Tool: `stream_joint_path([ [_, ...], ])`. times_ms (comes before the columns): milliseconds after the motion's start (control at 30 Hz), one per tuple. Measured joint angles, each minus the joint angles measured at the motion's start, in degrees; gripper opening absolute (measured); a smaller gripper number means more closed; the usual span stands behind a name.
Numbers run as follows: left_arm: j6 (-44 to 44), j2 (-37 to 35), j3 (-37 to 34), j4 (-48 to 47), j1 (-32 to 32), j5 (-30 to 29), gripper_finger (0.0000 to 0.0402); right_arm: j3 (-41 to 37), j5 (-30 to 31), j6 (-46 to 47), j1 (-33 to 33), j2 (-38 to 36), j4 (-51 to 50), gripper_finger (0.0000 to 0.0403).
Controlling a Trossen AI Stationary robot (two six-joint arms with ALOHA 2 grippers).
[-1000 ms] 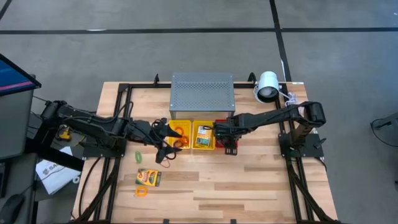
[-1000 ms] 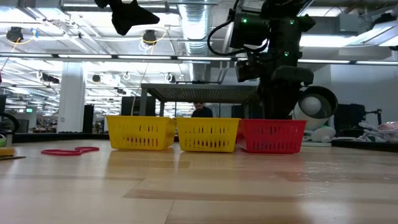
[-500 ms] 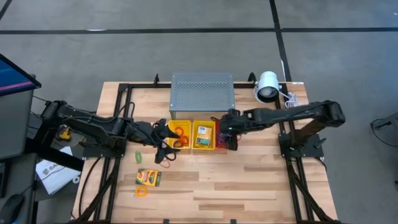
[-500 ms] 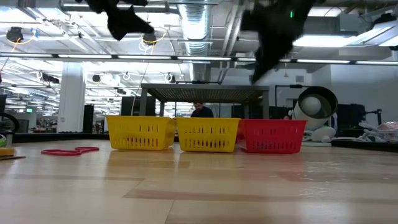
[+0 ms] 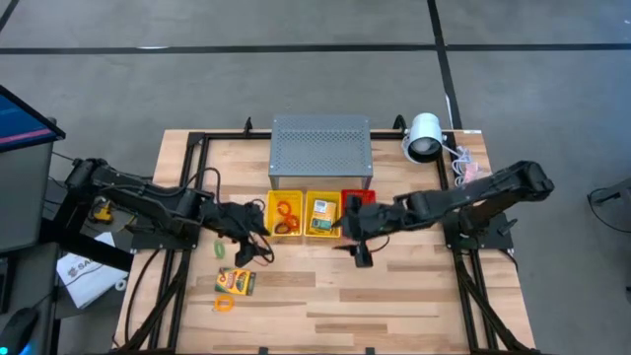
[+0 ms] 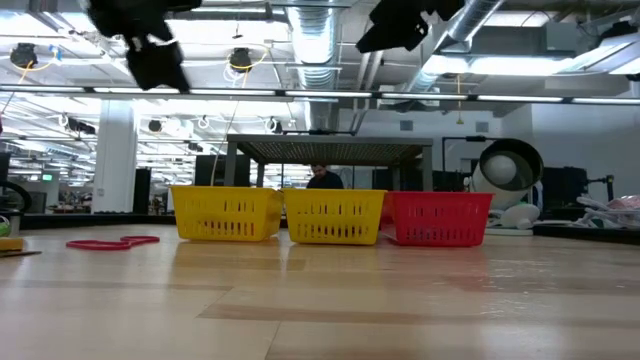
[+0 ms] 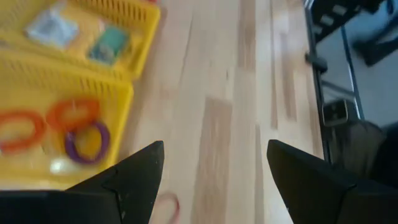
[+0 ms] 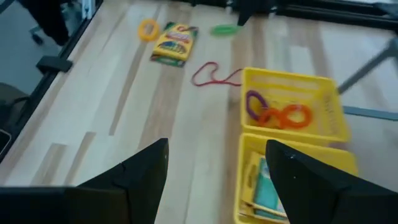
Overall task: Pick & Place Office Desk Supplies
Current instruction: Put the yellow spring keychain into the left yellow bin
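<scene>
On the pale wood tabletop (image 5: 394,296), the supplies lie in two groups. Loose, toward the left arm's side, are a yellow-and-green card box (image 5: 236,282), an orange band loop (image 5: 224,304) just beside it toward the near edge, a green band loop (image 5: 220,248) a little farther back, and a thin red band (image 8: 214,76) lying as a loose squiggle between the card box and the baskets. The rest are already binned: the left yellow basket (image 5: 269,210) holds two orange loops (image 8: 287,116) and a purple loop (image 8: 254,102), and the middle yellow basket (image 5: 308,229) holds small flat packets (image 8: 264,194), one of them greenish. A red basket (image 5: 352,196) stands touching the middle one on its right, and all three sit in a row just in front of the grey perforated metal box (image 5: 320,150).

Hanging above the tabletop just left of the first yellow basket, over the red band, the left claw (image 5: 248,237) has its fingers spread wide with nothing between them. The right claw (image 5: 357,240) hangs in front of the seam between the middle and red baskets, clear of both, its fingers likewise spread and holding nothing. At the back right corner a white round lamp-like device (image 5: 425,137) rests.
</scene>
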Motion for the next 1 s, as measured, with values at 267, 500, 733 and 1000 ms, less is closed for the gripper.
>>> stream_joint_path([
  [267, -12.80, 0.00, 0.00, -9.72, -8.22, 1.99, 0.0282, 0.02, 0.00, 1.68, 3.23, 3.73, 1.94, 0.0260],
  [500, -28.87, 0.00, 0.00, -15.02, -19.54, 0.13, 0.0282, 0.02, 0.07, 3.95, 4.08, 3.52, 4.05, 0.0260],
  [733, -42.04, 3.31, 0.02, -14.64, -30.88, -5.33, 0.0282, 0.02, 0.09, 4.55, 4.78, 3.68, 7.36, 0.0260],
  [1000, -42.41, 17.62, 0.30, -3.25, -32.35, 2.45, 0.0282, 0.02, 0.20, 6.67, 5.41, 3.71, 12.22, 0.0260],
])
